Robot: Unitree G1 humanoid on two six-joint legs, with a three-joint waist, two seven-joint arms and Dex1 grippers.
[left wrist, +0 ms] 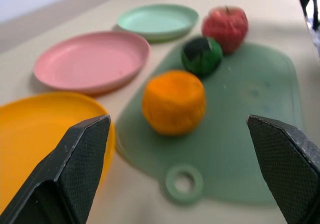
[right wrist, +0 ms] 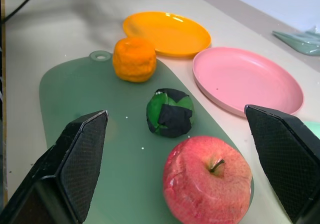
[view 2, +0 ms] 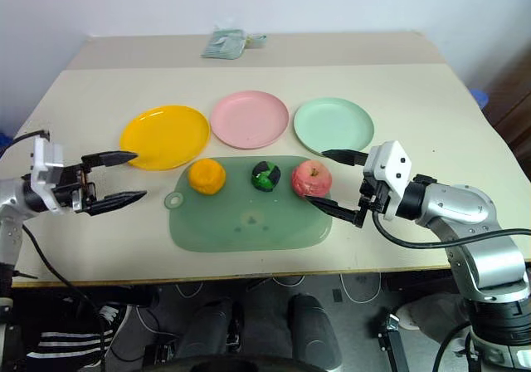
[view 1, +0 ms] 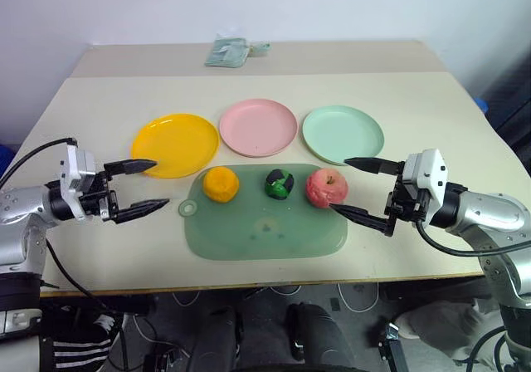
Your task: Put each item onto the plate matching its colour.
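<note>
Orange (view 1: pixel 221 183), green ball (view 1: pixel 280 183) and apple (view 1: pixel 326 188) sit on the mat (view 1: pixel 265 231). Left pincer (view 1: pixel 140 188) and right pincer (view 1: pixel 365 191) flank the mat, both open and empty.

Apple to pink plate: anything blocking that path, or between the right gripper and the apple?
Nothing visible. The right gripper is open beside the apple with no object between. From the apple to the pink plate lie only mat and bare table.
</note>
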